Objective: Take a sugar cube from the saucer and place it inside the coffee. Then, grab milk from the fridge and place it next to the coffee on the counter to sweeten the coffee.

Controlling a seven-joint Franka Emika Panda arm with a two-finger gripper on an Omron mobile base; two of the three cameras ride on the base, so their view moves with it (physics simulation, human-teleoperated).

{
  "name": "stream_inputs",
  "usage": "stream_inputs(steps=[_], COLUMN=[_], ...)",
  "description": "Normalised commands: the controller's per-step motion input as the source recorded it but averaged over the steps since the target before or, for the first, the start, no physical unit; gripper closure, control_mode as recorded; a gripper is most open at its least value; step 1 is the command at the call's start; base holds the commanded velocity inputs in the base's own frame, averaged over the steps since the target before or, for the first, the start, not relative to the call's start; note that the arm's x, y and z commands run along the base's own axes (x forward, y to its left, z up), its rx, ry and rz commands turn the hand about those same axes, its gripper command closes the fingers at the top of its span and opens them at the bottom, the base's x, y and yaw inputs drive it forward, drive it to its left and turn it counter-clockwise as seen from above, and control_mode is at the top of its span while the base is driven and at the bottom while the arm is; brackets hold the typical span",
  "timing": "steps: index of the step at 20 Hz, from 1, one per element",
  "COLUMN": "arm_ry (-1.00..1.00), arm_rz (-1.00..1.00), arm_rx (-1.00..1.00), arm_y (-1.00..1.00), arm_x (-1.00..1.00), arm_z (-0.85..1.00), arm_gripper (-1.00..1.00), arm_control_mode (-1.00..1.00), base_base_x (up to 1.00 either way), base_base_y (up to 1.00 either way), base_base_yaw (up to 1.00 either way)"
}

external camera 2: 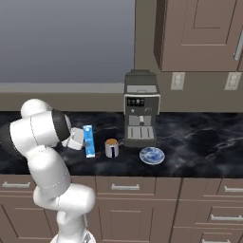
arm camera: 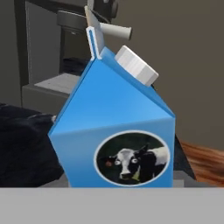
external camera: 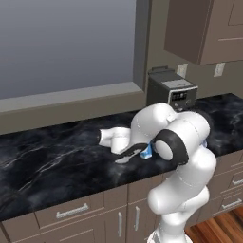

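Simulated kitchen w/ a white robot arm reaching low over the counter [external camera 2: 199,137], a black marble top w/ white veins above brown cabinets. In the right base view the milk [external camera 2: 88,141], a blue gable-top carton, stands upright on the counter just left of the coffee [external camera 2: 111,148], a small white mug w/ brown liquid at the top; carton and mug are near but apart. The saucer [external camera 2: 152,155], blue w/ pale pattern, sits right of the mug, in front of a dark grey coffee machine [external camera 2: 141,108]. Sugar cube too small to make out on the saucer or in the mug. The hand meets the carton's left side, but the gripper's fingers are hidden behind the wrist, so can't tell if it's clamped on the carton or let go. In the left base view the arm's elbow covers most of the scene; just a sliver of blue carton [external camera: 147,151] peeks out beside it. The hand view is very close on the carton [arm camera: 116,135]: blue face, oval cow picture, white cap, bottom edge cut off, fingertips not discernible.
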Motion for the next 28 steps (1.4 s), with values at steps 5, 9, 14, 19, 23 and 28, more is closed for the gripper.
stream_inputs(steps=[5,9,14,19,23,28], arm_ry=[-0.04,-0.14,-0.11,-0.01,-0.07,-0.01], arm_rz=[0.00,0.02,0.00,0.00,0.00,0.00], arm_rx=[0.03,0.03,0.02,0.04,0.12,0.02], arm_y=[0.00,0.00,0.05,0.01,0.00,0.00], arm_x=[-0.01,0.00,0.05,0.06,0.00,0.00], arm_z=[0.00,0.03,-0.02,-0.21,-0.34,-0.04], arm_gripper=[1.00,1.00,1.00,1.00,1.00,-1.00], arm_control_mode=[-1.00,-1.00,-1.00,-1.00,-1.00,-1.00], base_base_x=[0.00,0.00,0.00,0.00,0.00,0.00], base_base_y=[0.00,0.00,0.00,0.00,0.00,0.00], base_base_yaw=[0.00,0.00,0.00,0.00,0.00,0.00])
